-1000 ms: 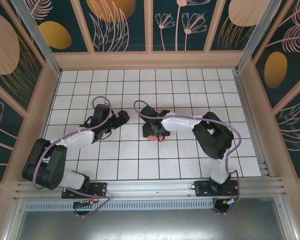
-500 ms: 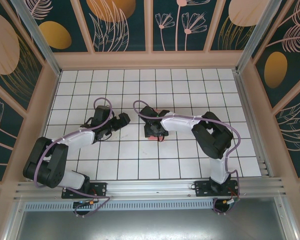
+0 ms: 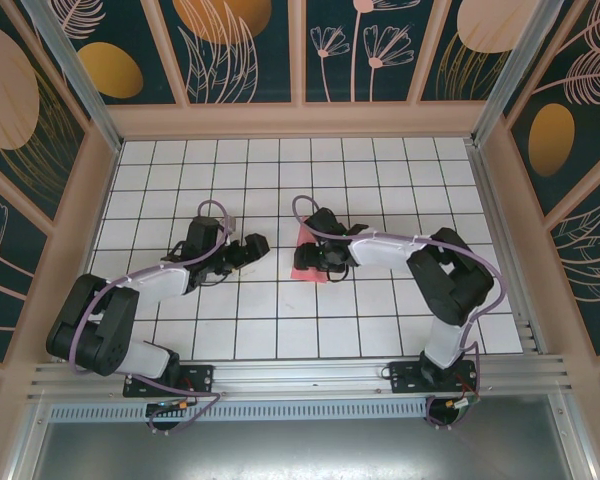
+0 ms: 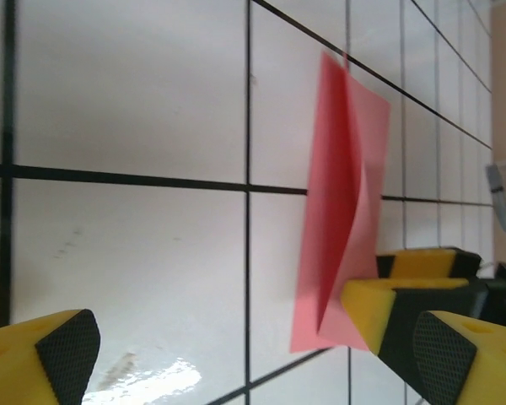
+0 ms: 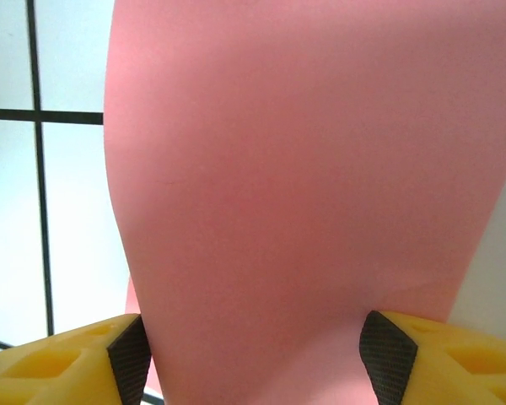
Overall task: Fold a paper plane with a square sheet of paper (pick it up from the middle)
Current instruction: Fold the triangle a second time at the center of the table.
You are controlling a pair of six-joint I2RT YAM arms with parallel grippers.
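The sheet of paper (image 3: 305,257) is folded into a narrow salmon-pink shape lying on the tiled floor mid-table. In the left wrist view the sheet of paper (image 4: 341,169) shows a raised centre fold. My right gripper (image 3: 322,256) sits on its right side, open. In the right wrist view the sheet of paper (image 5: 304,169) spans the gap between the fingers of my right gripper (image 5: 257,354). One of its yellow fingers (image 4: 369,308) rests on the near corner. My left gripper (image 3: 260,244) is about a tile to the left, open, and nothing lies between the fingertips of my left gripper (image 4: 253,359).
The white tiled floor (image 3: 380,170) runs out to wooden walls on three sides. An aluminium rail (image 3: 300,375) crosses the near edge by the arm bases.
My right gripper has turned, uncovering more of the pink paper on its left. My left gripper has moved right and slightly nearer, toward the paper.
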